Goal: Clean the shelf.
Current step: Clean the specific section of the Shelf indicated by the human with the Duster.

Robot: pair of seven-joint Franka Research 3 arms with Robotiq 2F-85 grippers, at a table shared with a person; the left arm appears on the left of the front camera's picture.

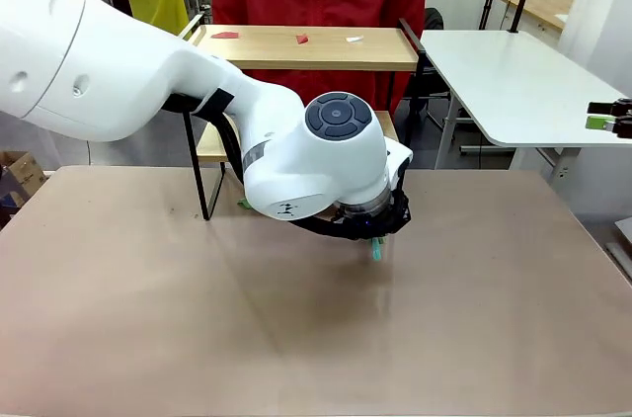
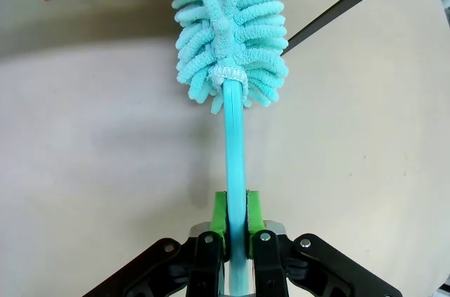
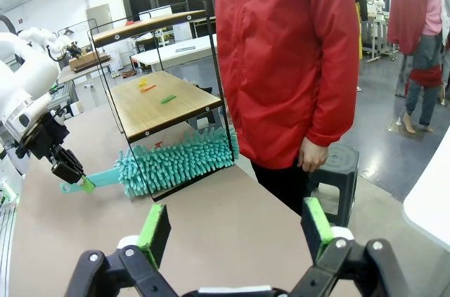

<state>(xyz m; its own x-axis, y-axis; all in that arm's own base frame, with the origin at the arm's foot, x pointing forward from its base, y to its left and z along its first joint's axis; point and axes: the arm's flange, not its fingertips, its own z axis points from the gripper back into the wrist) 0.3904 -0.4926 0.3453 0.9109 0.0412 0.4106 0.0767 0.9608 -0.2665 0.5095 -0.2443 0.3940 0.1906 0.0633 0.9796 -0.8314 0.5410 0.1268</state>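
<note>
While the left gripper (image 2: 236, 205) clamped the teal duster (image 2: 228, 29) handle at lower centre, the shelf (image 1: 267, 51) stood upper centre; sweeping well probably meant keeping the head flat (right gripper (image 3: 235, 234) gaped wide, empty).

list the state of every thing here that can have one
left pincer: shut on the duster's handle
right pincer: open, empty
duster: held by its handle, head under the shelf's lower board
shelf: upright on the table, not yet clean
scraps: lying loose on both boards
</note>
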